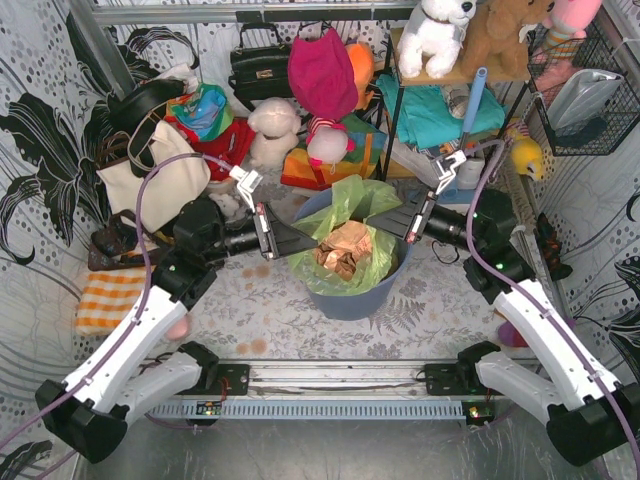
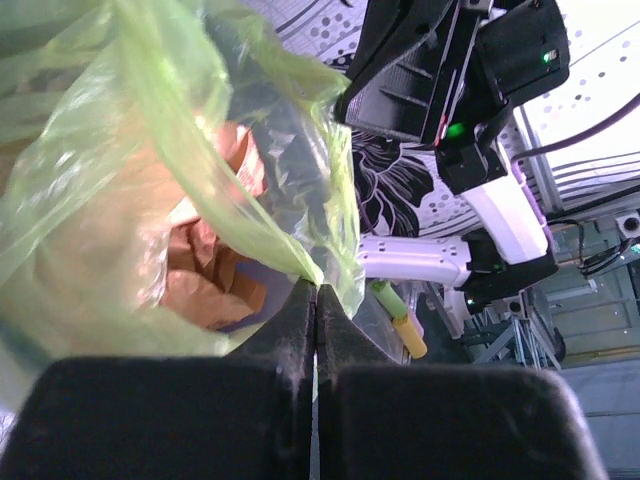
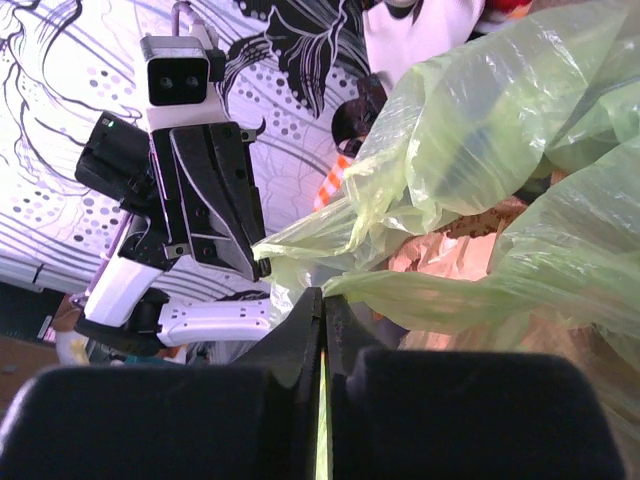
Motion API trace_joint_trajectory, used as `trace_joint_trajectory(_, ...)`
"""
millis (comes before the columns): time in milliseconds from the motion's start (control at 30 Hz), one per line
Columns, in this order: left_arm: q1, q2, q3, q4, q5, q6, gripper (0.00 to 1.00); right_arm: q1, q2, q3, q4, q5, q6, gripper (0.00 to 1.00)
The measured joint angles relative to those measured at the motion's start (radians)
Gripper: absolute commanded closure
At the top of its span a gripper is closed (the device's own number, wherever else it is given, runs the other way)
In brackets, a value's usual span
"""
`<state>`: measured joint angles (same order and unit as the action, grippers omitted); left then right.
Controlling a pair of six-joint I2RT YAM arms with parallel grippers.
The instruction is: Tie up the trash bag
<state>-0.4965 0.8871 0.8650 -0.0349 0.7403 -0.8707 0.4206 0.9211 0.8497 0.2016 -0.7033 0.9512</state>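
Plastic film, thin, translucent, light green, wrinkled and glossy: trash bag (image 1: 352,200) seated in round, smooth blue-grey bin (image 1: 350,298) at centre of top view. Crumpled brown paper (image 1: 343,250) visible through open mouth. Rim of film loose, upper flap standing in soft folds above bin edge.

Left gripper (image 2: 316,292), matte black and wedge-shaped, clamped tight on left edge of film at lower centre of left wrist view, pads pressed together. Right gripper (image 3: 322,298) likewise pinched closed on right edge, thin green sliver squeezed between pads. Arms reaching inward from either side, fingertips at bin rim, apart across mouth.

Fern-patterned grey tabletop (image 1: 430,320) showing between bin and arm bases in lower part of top view. Cream fabric tote bag (image 1: 165,180) at upper left. Soft plush toys (image 1: 272,130) crowded along top, close behind bin.
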Motion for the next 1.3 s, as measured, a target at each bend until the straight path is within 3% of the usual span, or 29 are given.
trace_joint_trajectory(333, 0.000, 0.171, 0.218, 0.185, 0.017, -0.060, 1.00, 0.000, -0.064, 0.128, -0.065, 0.171, -0.059, 1.00)
trace_joint_trajectory(567, 0.000, 0.187, 0.306, 0.256, -0.026, -0.053, 1.00, 0.000, -0.078, 0.203, -0.088, 0.270, -0.100, 1.00)
trace_joint_trajectory(967, 0.006, 0.043, 0.370, 0.064, -0.356, 0.077, 1.00, 0.000, 0.055, 0.444, -0.145, 0.330, -0.201, 1.00)
trace_joint_trajectory(1300, 0.006, 0.050, 0.499, 0.024, -0.481, 0.102, 1.00, 0.000, 0.079, 0.560, -0.195, 0.364, -0.265, 1.00)
